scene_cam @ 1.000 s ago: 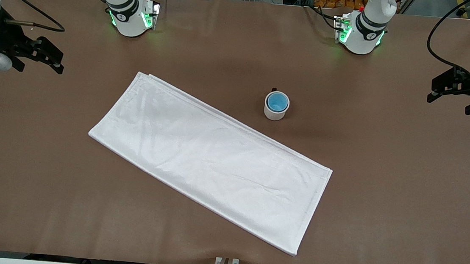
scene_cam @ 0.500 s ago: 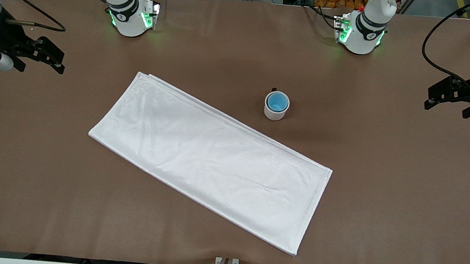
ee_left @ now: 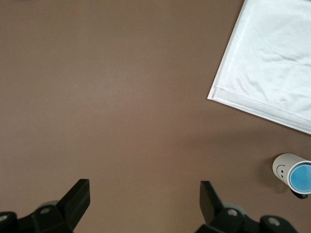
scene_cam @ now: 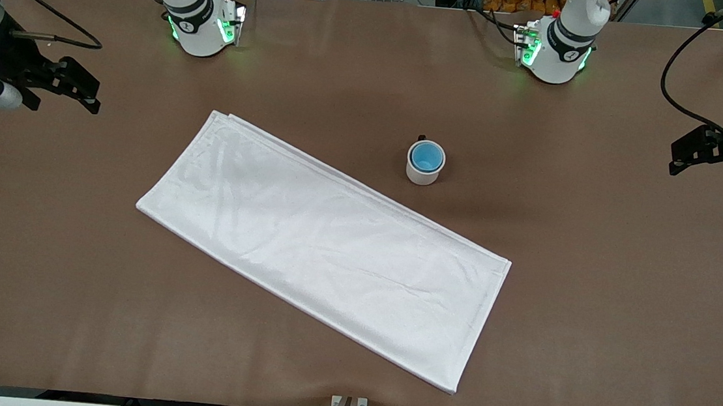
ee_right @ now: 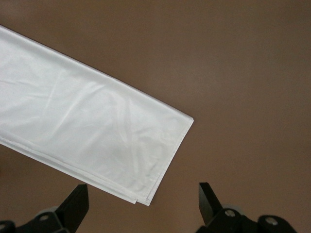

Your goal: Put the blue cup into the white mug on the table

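The blue cup (scene_cam: 426, 156) sits inside the white mug (scene_cam: 423, 172), which stands upright on the brown table (scene_cam: 590, 282) beside the white cloth. The mug's small black handle points toward the robot bases. Both also show in the left wrist view, the cup (ee_left: 301, 176) in the mug (ee_left: 283, 168). My left gripper (scene_cam: 683, 156) is open and empty, up over the table's edge at the left arm's end. My right gripper (scene_cam: 83, 90) is open and empty, up over the table at the right arm's end.
A large white folded cloth (scene_cam: 325, 242) lies slantwise across the middle of the table, two corners in the right wrist view (ee_right: 87, 131) and one in the left wrist view (ee_left: 272, 58). Both arm bases stand along the table's robot-side edge.
The left gripper has drawn back toward the left arm's end of the table. The right gripper, cup and mug have not moved.
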Controlling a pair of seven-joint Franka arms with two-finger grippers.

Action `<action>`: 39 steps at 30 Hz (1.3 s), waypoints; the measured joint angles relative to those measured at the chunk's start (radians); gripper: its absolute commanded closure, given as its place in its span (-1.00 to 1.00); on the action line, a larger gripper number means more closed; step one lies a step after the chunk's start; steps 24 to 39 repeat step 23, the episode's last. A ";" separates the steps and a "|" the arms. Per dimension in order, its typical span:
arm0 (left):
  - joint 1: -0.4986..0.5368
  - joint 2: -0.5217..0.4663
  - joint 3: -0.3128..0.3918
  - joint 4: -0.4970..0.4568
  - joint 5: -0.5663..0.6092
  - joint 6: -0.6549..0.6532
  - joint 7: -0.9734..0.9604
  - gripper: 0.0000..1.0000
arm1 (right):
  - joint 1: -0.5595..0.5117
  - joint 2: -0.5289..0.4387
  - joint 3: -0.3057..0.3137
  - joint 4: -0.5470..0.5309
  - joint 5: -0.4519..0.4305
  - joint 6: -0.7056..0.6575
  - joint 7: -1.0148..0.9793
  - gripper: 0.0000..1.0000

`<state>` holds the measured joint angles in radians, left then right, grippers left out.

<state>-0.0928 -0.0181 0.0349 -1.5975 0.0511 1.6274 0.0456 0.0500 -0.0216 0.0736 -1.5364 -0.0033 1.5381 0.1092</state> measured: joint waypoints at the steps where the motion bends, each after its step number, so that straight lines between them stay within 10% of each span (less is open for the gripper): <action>1: 0.000 0.000 0.000 0.000 0.000 0.000 0.000 -1.00 | 0.000 0.000 0.000 0.000 0.000 0.000 0.000 -1.00; 39: -0.008 0.003 0.000 0.004 -0.001 0.000 -0.001 -1.00 | 0.002 0.000 -0.046 -0.003 0.000 -0.008 -0.135 -1.00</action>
